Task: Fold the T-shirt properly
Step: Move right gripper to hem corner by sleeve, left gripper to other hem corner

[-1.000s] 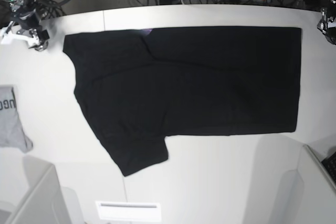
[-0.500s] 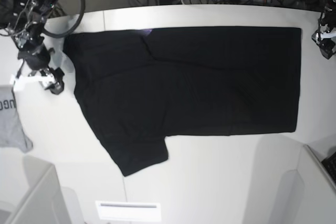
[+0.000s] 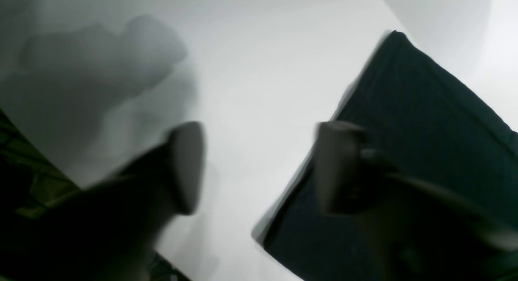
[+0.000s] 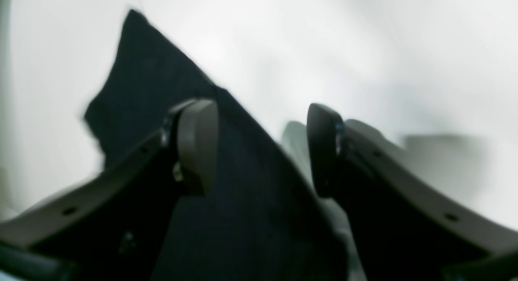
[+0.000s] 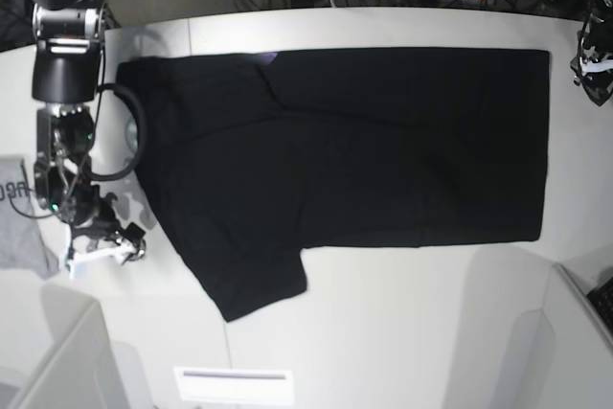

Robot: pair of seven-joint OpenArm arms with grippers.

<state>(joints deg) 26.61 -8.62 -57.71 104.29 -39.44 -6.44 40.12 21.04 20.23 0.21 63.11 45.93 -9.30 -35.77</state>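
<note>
The black T-shirt (image 5: 354,155) lies flat across the white table (image 5: 402,313), with one sleeve (image 5: 254,284) pointing to the front and a sliver of purple print (image 5: 269,56) at the back edge. My right gripper (image 5: 105,248) is open just left of the shirt's left edge. In the right wrist view it (image 4: 261,147) hangs open over the shirt's edge (image 4: 153,91), holding nothing. My left gripper (image 5: 594,69) is at the far right, beside the shirt's back right corner. In the left wrist view it (image 3: 261,170) is open, with the shirt's corner (image 3: 425,131) by one finger. Both wrist views are blurred.
A small grey garment (image 5: 17,222) with dark lettering lies at the table's left edge, close to my right arm. A white label (image 5: 233,385) lies at the front edge. Grey bins stand at the front left (image 5: 62,361) and front right (image 5: 575,352). Cables run behind the table.
My right gripper has moved from the back left corner of the table forward along the shirt's left edge. My left gripper has stayed near the back right corner. The shirt has not moved.
</note>
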